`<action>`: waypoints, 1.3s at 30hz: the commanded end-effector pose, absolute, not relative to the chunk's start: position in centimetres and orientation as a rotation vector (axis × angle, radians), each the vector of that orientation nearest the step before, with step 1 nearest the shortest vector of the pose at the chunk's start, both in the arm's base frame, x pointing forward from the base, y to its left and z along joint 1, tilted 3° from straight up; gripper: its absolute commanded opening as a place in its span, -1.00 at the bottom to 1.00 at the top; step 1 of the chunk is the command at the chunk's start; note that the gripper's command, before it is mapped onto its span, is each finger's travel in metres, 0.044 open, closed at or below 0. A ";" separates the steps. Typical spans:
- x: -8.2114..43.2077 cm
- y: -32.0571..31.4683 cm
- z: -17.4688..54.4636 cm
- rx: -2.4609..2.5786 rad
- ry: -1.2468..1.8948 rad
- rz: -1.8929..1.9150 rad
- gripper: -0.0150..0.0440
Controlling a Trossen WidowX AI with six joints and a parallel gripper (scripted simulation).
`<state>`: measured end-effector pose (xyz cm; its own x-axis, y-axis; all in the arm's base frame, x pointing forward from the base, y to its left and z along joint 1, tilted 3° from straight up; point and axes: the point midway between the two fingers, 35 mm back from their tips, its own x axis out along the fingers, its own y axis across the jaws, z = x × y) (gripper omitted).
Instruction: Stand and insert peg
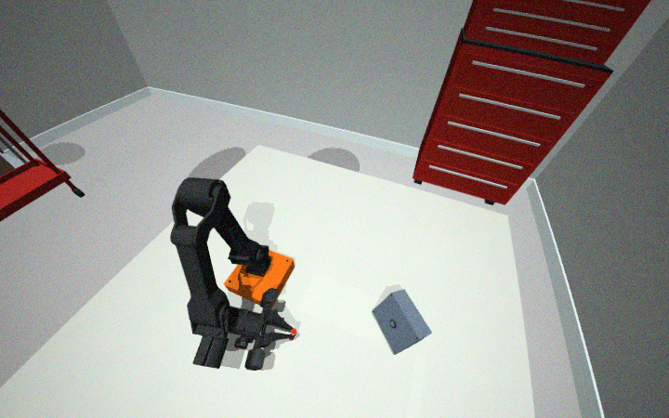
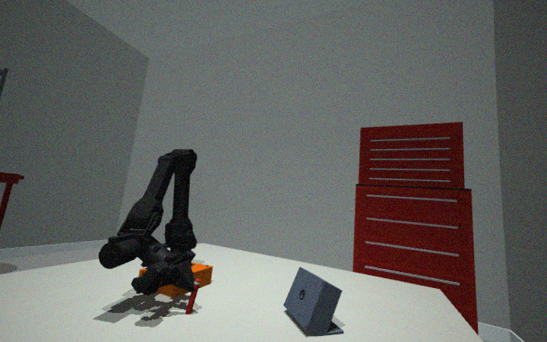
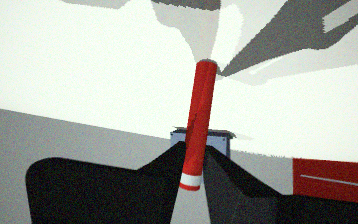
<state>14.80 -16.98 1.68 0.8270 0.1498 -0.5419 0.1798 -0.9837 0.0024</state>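
The red peg (image 1: 293, 331) (image 2: 192, 299) (image 3: 201, 110) is near upright with a slight lean, its white-banded end up and its plain end down, close to the table. Whether the plain end touches the table I cannot tell. My gripper (image 1: 291, 333) (image 2: 194, 289) (image 3: 194, 149) is shut on the peg near the banded end, with the fingers reaching in roughly level from the side. The blue-grey sloped panel (image 1: 383, 313) (image 2: 294, 301) (image 3: 222, 141) stands apart, to the right of the gripper in the top and exterior views. Its round hole shows in its face in the top and exterior views; the peg and fingers partly cover the panel in the wrist view.
An orange block (image 1: 281, 271) (image 2: 203, 274) lies on the white table top (image 1: 342, 233) (image 2: 241, 289), close beside the gripper and under part of the arm. A red drawer cabinet (image 1: 503, 124) (image 2: 413, 229) and a red-framed bench (image 1: 9, 194) stand beyond the table top.
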 end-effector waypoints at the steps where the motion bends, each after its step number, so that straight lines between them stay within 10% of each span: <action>1: 14.7 -17.0 1.6 2.952 0.266 -0.869 -0.33; 7: 14.7 -17.0 1.7 2.954 0.265 -0.862 -0.05; 39: 14.7 -17.0 1.7 2.954 0.265 -0.862 -0.05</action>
